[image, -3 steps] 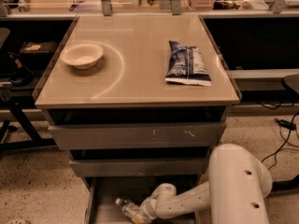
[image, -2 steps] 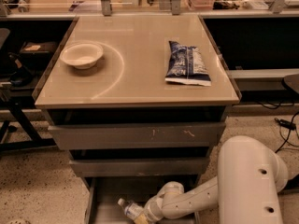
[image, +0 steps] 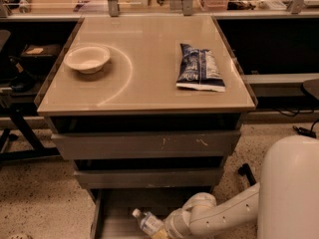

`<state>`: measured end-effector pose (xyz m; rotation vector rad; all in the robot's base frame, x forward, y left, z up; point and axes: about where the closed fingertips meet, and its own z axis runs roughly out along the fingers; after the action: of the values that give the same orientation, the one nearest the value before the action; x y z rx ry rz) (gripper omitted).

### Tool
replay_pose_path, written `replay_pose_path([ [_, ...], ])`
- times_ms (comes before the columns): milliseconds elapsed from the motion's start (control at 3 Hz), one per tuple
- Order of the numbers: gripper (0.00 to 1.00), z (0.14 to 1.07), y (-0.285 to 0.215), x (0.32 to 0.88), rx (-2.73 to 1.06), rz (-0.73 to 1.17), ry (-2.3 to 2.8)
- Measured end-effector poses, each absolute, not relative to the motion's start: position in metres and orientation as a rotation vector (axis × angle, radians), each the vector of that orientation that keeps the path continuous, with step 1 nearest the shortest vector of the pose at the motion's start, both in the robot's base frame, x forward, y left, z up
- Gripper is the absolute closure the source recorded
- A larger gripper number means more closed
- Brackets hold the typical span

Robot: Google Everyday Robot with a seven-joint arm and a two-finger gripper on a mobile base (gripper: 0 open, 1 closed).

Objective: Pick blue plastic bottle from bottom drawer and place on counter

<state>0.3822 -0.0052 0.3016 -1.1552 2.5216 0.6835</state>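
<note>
- The bottom drawer (image: 112, 218) stands open at the near edge; above it the bottle (image: 148, 224) hangs tilted, its cap pointing far-left.
- The pincer (image: 163, 231) meets the bottle's near-right end; it is clenched.
- The bench (image: 149, 49) lies above and beyond.

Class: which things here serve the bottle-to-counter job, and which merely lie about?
Job: small clear bluish plastic bottle; shallow grey bottom drawer; glossy beige counter; gripper, raised above the drawer with the bottle.
Lying about: pale round bowl; dark blue snack bag.
</note>
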Motion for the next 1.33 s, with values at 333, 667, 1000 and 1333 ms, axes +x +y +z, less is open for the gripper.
replay_pose_path([
  [333, 1.0, 0.302, -0.005, 0.382, -1.156, 0.684, 2.521],
  [667, 1.0, 0.335, 0.002, 0.371, -1.17, 0.704, 2.472],
  [1000, 1.0, 0.392, 0.005, 0.352, -1.194, 0.684, 2.392],
  [1333, 1.0, 0.458, 0.019, 0.341, -1.241, 0.621, 2.289],
])
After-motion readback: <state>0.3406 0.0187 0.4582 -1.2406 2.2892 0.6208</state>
